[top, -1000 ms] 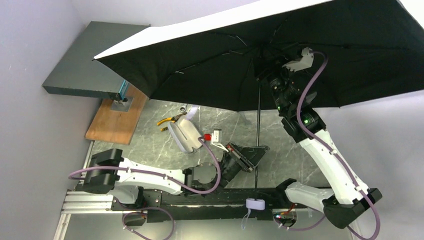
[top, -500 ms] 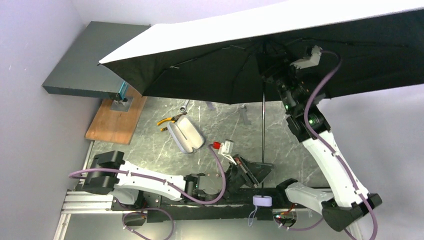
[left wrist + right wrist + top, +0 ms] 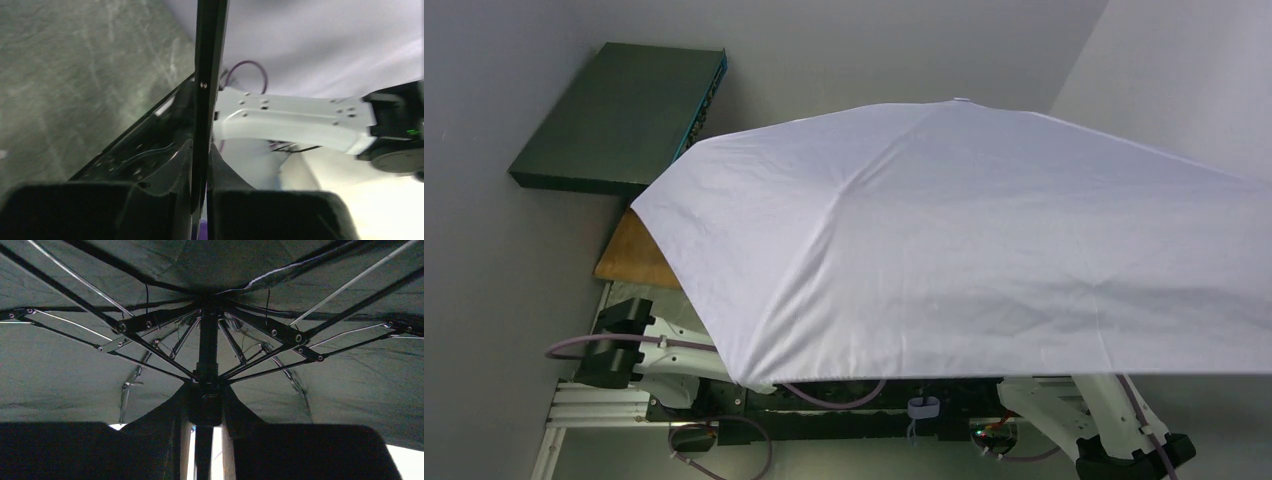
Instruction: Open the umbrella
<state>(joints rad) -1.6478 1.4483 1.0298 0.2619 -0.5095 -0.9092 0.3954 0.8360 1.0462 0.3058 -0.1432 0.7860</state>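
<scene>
The umbrella [image 3: 964,240] is spread wide open above the table [image 3: 75,75], pale side up. My left gripper [image 3: 200,160] pinches narrowly on its thin black shaft [image 3: 209,60]. My right gripper [image 3: 205,407] clasps the shaft just under the ribs [image 3: 150,347].

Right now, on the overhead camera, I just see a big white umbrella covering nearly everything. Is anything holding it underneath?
Observer: Yes. In the left wrist view, the left gripper is shut on the umbrella's thin black shaft.
Operator: And the other arm?
Observer: The right gripper is shut on the shaft just below the hub where the ribs fan out.
Operator: Fully open, then?
Observer: From beneath, the ribs are spread and the dark lining looks taut.
</scene>
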